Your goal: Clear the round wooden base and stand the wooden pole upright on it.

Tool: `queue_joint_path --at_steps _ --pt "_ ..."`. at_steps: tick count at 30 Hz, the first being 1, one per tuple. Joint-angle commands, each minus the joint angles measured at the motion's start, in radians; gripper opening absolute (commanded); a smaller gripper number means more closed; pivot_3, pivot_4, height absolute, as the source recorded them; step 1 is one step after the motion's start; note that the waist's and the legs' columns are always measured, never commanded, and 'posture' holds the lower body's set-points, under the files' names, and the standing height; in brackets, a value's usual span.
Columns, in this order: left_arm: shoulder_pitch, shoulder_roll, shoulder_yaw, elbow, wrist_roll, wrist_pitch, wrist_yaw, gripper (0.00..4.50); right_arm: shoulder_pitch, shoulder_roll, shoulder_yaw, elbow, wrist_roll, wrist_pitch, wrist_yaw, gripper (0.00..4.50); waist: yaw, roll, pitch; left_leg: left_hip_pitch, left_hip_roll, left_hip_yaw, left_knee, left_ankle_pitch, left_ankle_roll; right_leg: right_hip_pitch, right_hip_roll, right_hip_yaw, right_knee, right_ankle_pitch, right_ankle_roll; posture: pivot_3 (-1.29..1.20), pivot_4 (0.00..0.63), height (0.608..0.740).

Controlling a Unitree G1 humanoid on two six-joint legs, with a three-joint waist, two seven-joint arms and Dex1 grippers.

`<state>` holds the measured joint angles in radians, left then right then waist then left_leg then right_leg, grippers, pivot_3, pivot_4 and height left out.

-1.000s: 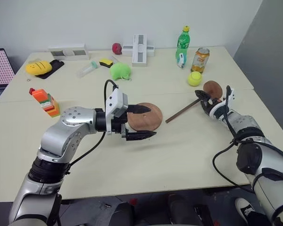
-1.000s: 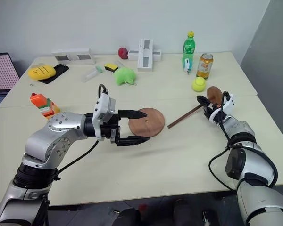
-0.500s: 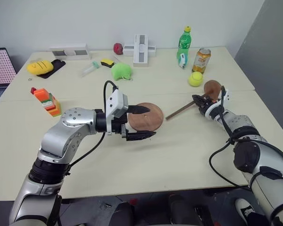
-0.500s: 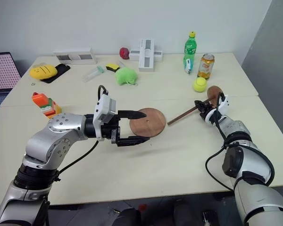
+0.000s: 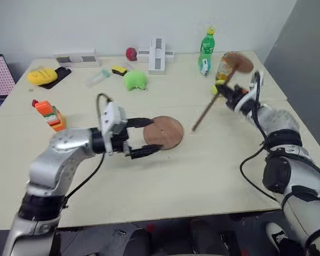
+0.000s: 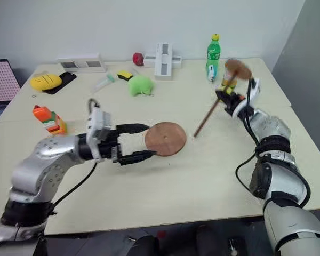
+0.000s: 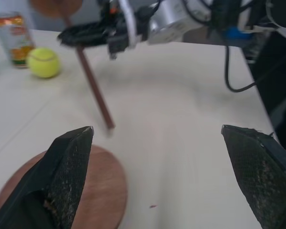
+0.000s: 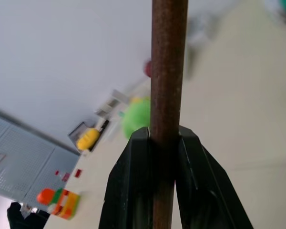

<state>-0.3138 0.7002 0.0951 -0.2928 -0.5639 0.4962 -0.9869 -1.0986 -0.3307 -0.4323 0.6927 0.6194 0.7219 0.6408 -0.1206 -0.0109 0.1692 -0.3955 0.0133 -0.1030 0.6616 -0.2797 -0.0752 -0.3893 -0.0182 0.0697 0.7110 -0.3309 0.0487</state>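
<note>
Left eye view: right claw (image 5: 228,94) clamped on the wooden pole (image 5: 213,100) near its disc end, rod held off the bench (image 5: 213,176) at a slant, small fixed disc uppermost, in front of the orange can (image 5: 222,68), lower tip hanging just above the bench surface to the right of the round wooden base (image 5: 163,133). Base lies flat w/ nothing on top, centre hole visible. Left claw (image 5: 147,136) spread wide, roughly level, its two black fingers reaching to the base's left edge, one on the far side, one on the near side; contact w/ the disc cannot be told. Right wrist view: rod (image 8: 168,95) pinched btwn both fingers, running straight up through the grip. Left wrist view: base edge (image 7: 86,191) btwn the spread fingers, pole tip just beyond it, tennis ball (image 7: 43,62) and can behind. Far bench: green bottle (image 5: 205,50), green plush (image 5: 134,80), yellow toy (image 5: 42,76), white blocks (image 5: 157,54), red ball (image 5: 130,53); orange block toy (image 5: 49,115) at left.
</note>
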Motion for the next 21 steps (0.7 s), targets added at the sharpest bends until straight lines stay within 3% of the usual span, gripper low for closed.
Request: queue_joint_path --at_steps 1,4,9,21 --pt "0.164 -0.039 0.107 -0.142 0.029 -0.059 0.12 4.5 0.036 0.121 0.132 -0.371 0.0 0.012 -0.102 0.33 -0.001 0.0 0.0 -0.001 0.0 -0.002 0.0 0.0 0.0 0.0 0.0 -0.002 0.0 0.0 0.0 0.0 0.15 0.74" --pt "0.307 -0.067 0.113 -0.206 0.076 -0.116 0.162 4.5 0.075 0.189 0.215 -0.49 -0.05 -0.035 -0.152 0.33 0.003 0.001 -0.001 0.0 0.001 -0.003 -0.001 -0.001 0.002 0.0 -0.001 0.0 0.0 0.0 0.0 0.0 0.15 0.74" --pt "0.446 -0.161 0.108 -0.212 0.117 -0.189 0.246 4.5 0.141 0.25 0.331 -0.472 -0.17 -0.175 -0.185 0.33 0.044 0.0 -0.001 -0.002 -0.001 -0.003 0.002 -0.001 0.003 0.0 -0.004 -0.001 0.0 0.0 0.0 0.0 0.15 0.74" --pt "0.432 -0.202 0.052 -0.205 0.152 -0.218 0.307 4.5 0.192 0.255 0.386 -0.391 -0.25 -0.289 -0.162 0.33 0.051 -0.001 -0.001 -0.001 -0.003 -0.002 0.001 -0.001 0.002 0.0 -0.002 -0.002 0.0 0.0 0.0 0.0 0.15 0.74"
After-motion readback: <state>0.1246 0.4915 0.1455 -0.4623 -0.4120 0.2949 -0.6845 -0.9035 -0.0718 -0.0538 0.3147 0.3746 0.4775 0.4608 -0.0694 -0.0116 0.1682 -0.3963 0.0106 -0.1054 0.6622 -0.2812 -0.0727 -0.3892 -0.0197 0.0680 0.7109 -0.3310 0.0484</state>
